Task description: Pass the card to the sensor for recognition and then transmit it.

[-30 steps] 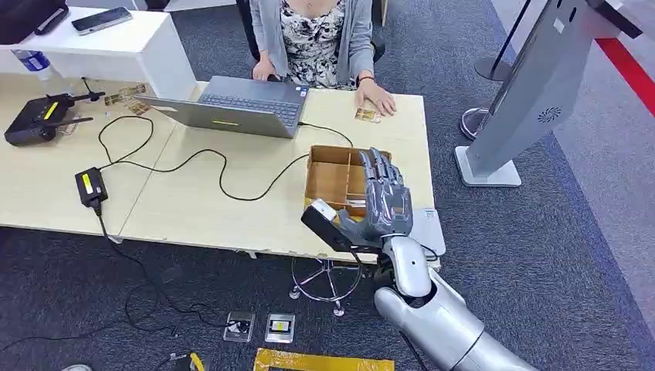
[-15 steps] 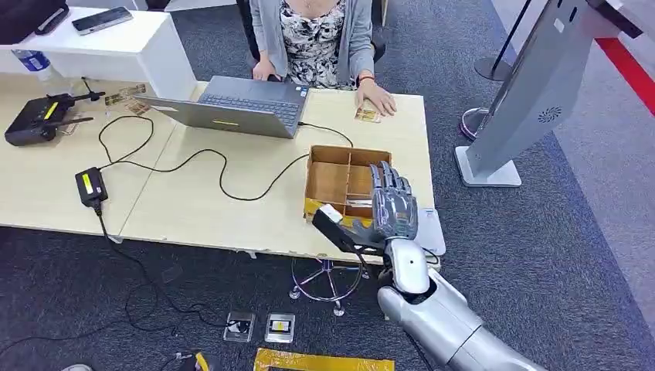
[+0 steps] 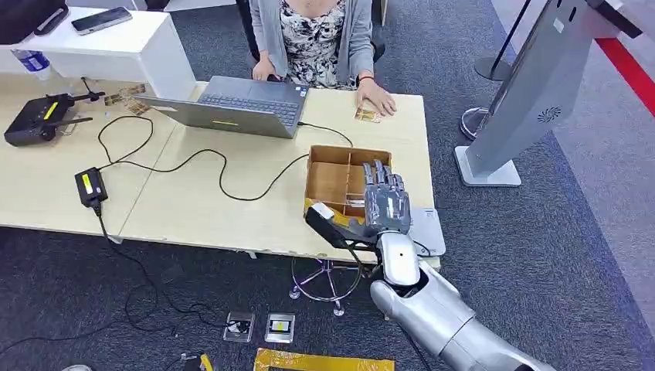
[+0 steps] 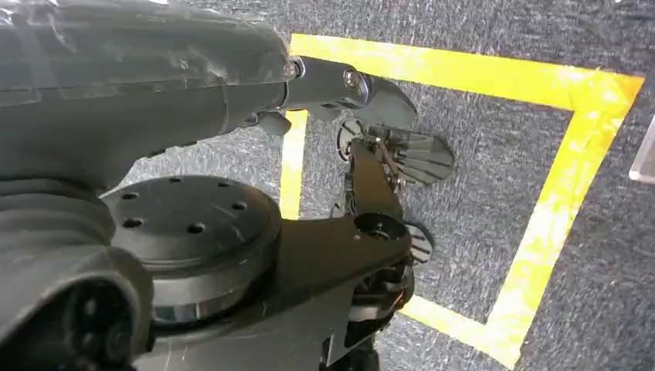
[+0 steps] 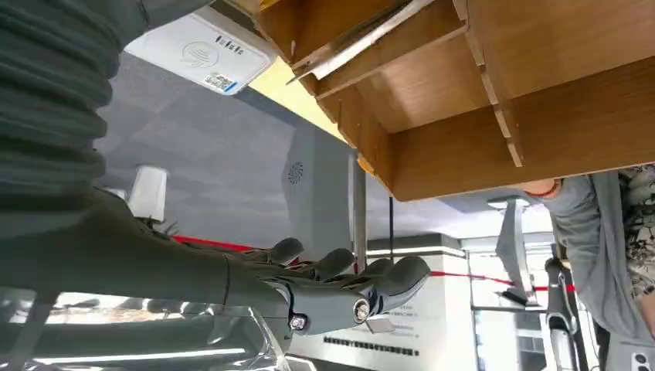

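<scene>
Right hand (image 3: 384,205) hovers flat, fingers spread and holding nothing, over the near compartments of a wooden box (image 3: 328,179) where cards (image 3: 351,204) lie. From the wrist, a white card reader (image 5: 201,51) appears beside the box. A person (image 3: 313,35) sits behind a laptop (image 3: 232,104).

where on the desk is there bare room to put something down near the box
Free: the desk strip between the black cable and the near edge, left of the wooden box; also the patch between the laptop and the box. Crowded: the box's near right corner, where the right hand hovers beside the white card reader.
</scene>
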